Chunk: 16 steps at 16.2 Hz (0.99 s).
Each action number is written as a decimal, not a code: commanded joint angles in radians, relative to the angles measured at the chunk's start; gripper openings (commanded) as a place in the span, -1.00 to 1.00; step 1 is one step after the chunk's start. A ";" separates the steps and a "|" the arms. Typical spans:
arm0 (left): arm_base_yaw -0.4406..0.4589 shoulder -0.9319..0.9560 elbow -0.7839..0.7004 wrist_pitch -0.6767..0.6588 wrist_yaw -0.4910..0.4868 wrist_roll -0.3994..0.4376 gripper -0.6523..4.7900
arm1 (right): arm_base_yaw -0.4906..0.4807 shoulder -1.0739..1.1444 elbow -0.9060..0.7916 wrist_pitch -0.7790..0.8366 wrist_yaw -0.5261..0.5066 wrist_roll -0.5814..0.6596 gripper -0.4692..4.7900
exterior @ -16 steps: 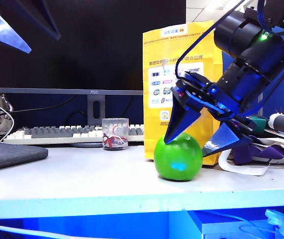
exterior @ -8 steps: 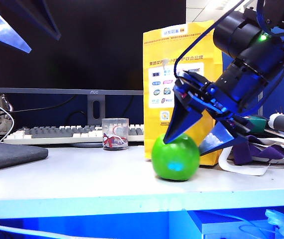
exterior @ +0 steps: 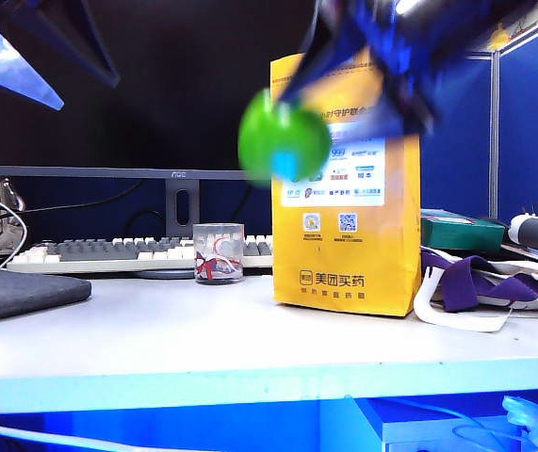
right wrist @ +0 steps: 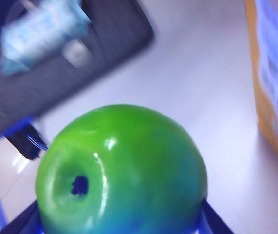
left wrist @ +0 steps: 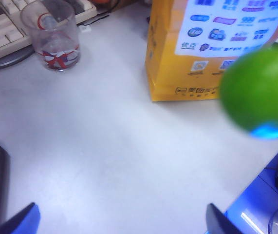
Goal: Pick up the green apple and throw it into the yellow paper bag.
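The green apple [exterior: 283, 141] hangs blurred in the air, level with the upper part of the yellow paper bag [exterior: 349, 235] and in front of its left edge. My right gripper [exterior: 330, 99] is a blue blur above it. In the right wrist view the green apple [right wrist: 124, 170] fills the space between the fingers [right wrist: 22, 222], and the right gripper [right wrist: 119, 229] is shut on it, stem dimple facing the camera. My left gripper [left wrist: 121, 222] is open and holds nothing, high at the table's left side [exterior: 57, 66]. From there the green apple [left wrist: 258, 92] floats in front of the yellow paper bag [left wrist: 212, 48].
A small glass [exterior: 219, 252] stands left of the bag, in front of a keyboard [exterior: 137, 251] and a monitor [exterior: 155, 85]. A dark mat [exterior: 14, 292] lies at the left edge. Purple and white cloth [exterior: 476, 292] and boxes crowd the right.
My right gripper has shut on the apple and swung it off the table, up and to the left, to the height of the bag's upper part. The left gripper has stayed put.
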 commanded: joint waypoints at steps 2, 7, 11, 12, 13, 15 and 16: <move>0.000 0.003 0.007 0.045 0.004 0.000 0.93 | 0.002 -0.121 0.177 -0.010 -0.005 -0.023 -0.39; 0.000 0.005 0.007 0.100 0.003 -0.001 0.93 | 0.001 -0.108 0.390 -0.133 0.340 -0.308 -0.40; 0.000 0.005 0.007 0.205 0.004 -0.057 0.93 | 0.001 -0.024 0.402 -0.086 0.489 -0.434 -0.40; 0.000 0.005 0.007 0.215 0.004 -0.058 0.93 | 0.001 0.007 0.402 -0.049 0.506 -0.438 -0.39; 0.000 0.005 0.007 0.216 0.005 -0.061 0.93 | 0.001 0.031 0.403 -0.023 0.509 -0.455 -0.40; 0.000 0.005 0.007 0.212 0.005 -0.072 0.93 | 0.001 0.085 0.404 0.012 0.535 -0.497 -0.40; 0.000 0.005 0.007 0.212 0.005 -0.072 0.93 | 0.001 0.096 0.403 0.014 0.545 -0.499 -0.40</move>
